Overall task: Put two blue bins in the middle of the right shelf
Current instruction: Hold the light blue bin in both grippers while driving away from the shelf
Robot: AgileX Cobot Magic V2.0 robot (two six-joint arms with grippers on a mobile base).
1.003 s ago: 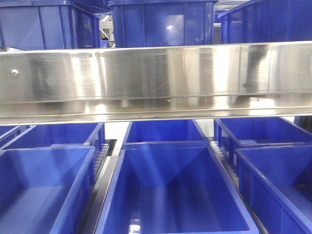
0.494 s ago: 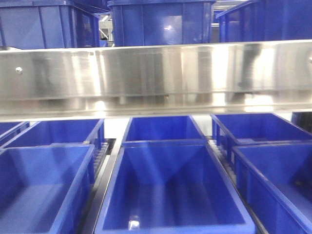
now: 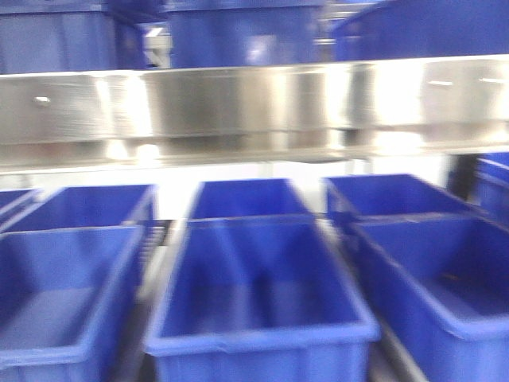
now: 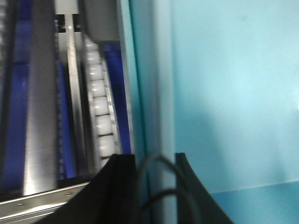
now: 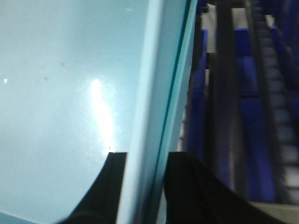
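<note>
Evidently left gripper [image 4: 153,159] & right gripper [image 5: 147,157] each clamp an opposite wall of the pale-blue bin [image 4: 233,93]: prob. too wide for 1 arm.

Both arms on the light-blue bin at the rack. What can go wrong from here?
1. The left gripper and right gripper each pinch only the thin rim of the pale blue bin; it may slip or tilt.
2. Dark blue bins fill the rack level ahead under the steel beam; the carried bin could strike either.
</note>
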